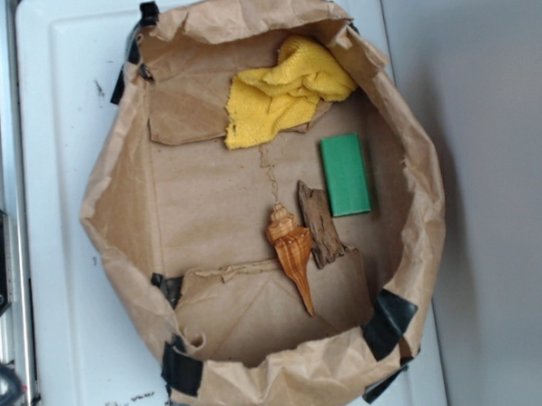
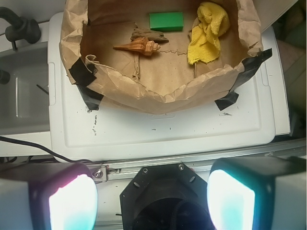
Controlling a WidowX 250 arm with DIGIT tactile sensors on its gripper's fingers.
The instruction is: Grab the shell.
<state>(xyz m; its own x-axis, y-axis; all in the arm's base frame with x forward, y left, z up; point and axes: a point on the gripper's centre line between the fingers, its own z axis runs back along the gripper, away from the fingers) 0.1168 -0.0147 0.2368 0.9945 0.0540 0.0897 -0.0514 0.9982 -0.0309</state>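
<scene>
The shell (image 1: pixel 290 250) (image 2: pixel 137 46) is laid on the floor of the brown paper bin (image 1: pixel 117 220) (image 2: pixel 158 98), touched along one side by a dark wood piece (image 1: pixel 320 224) (image 2: pixel 147 35). A green block (image 1: pixel 345 174) (image 2: pixel 166 21) and yellow cloth (image 1: pixel 283 89) (image 2: pixel 207 31) are seen nearby. The gripper (image 2: pixel 152 201) is held wide open, well apart from the bin.
</scene>
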